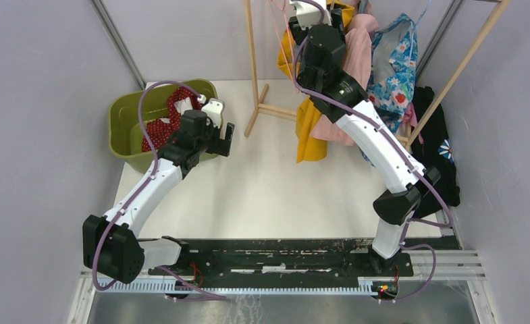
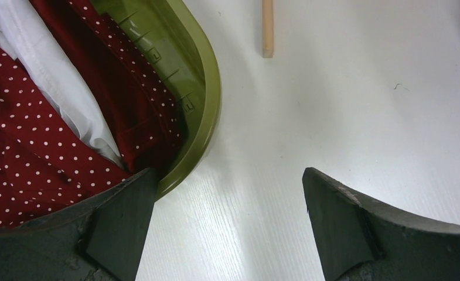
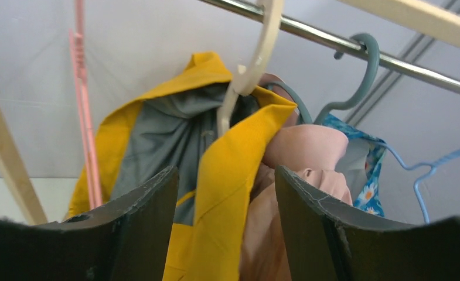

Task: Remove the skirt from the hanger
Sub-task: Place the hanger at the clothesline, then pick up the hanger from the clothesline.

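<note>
Both spread: L tool [image 2: 228, 175] low beside green tub [image 2: 201, 88]. R tool [image 3: 226, 172] raised high, astride yellow garment [image 3: 113, 140].

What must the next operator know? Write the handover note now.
Left gripper: open, empty, hovering beside the green basket rim; a red dotted garment lies inside.
Right gripper: open, up at the rack, jaws either side of the yellow garment fold, apparently not clamped.
The yellow garment hangs on its cream hanger on the rail.
Done: approach only. Left: grip it and pull it off the hanger.
</note>
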Controlling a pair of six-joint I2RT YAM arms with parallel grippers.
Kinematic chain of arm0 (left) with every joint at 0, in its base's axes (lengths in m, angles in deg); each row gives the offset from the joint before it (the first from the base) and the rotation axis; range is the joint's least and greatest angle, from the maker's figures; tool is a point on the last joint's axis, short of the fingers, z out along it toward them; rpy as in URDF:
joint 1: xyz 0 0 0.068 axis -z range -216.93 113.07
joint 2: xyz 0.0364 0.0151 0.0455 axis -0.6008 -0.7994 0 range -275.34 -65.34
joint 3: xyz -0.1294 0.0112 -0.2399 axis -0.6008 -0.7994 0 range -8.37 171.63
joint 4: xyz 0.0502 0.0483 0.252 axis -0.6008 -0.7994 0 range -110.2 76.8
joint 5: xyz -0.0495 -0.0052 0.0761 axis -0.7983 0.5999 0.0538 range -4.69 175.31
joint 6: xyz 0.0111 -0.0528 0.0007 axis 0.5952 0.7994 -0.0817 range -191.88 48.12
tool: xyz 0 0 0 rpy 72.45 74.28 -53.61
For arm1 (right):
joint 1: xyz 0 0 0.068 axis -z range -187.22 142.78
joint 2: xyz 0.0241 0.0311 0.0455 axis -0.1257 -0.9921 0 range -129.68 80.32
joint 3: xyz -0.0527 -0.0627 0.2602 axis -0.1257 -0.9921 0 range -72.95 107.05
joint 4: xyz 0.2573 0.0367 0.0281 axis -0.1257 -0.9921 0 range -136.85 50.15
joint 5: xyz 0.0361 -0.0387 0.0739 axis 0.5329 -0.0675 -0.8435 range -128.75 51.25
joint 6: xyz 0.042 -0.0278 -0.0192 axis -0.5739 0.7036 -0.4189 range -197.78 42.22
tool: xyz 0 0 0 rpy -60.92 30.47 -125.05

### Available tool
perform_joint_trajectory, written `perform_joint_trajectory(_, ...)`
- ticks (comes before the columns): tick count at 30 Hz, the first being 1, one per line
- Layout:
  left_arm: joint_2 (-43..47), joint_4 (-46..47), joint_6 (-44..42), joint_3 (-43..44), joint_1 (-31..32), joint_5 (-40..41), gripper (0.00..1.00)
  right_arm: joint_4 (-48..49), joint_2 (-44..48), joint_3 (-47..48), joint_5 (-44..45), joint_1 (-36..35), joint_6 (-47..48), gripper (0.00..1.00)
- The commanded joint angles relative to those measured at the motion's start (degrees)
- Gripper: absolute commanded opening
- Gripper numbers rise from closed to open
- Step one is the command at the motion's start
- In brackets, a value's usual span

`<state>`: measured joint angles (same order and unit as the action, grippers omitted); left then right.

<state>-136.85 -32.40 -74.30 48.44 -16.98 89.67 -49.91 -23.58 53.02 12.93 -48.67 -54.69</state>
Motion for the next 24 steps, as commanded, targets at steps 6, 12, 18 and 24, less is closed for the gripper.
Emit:
perform_joint_trajectory(6,2.5,0.0,0.1,0.2,0.9,-0.5,0.99,-10.7,-1.2,4.3,3.1,6.9,-12.9,0.66)
perform_joint_trajectory(12,2.8,-0.4,-0.1,0.2,0.9,-0.2,0.99,-14.1,-3.6,5.3,1.2,8.5,-16.1,0.66)
perform_joint_trajectory(18,2.7,-0.6,-0.5,0.0,0.9,0.2,0.99,-16.5,-7.6,9.6,0.2,10.3,-18.6,0.67)
perform_joint_trajectory(24,3.0,-0.9,-1.0,-0.4,0.9,1.2,0.99,-18.7,-9.2,8.7,-0.9,12.7,-22.8,0.65)
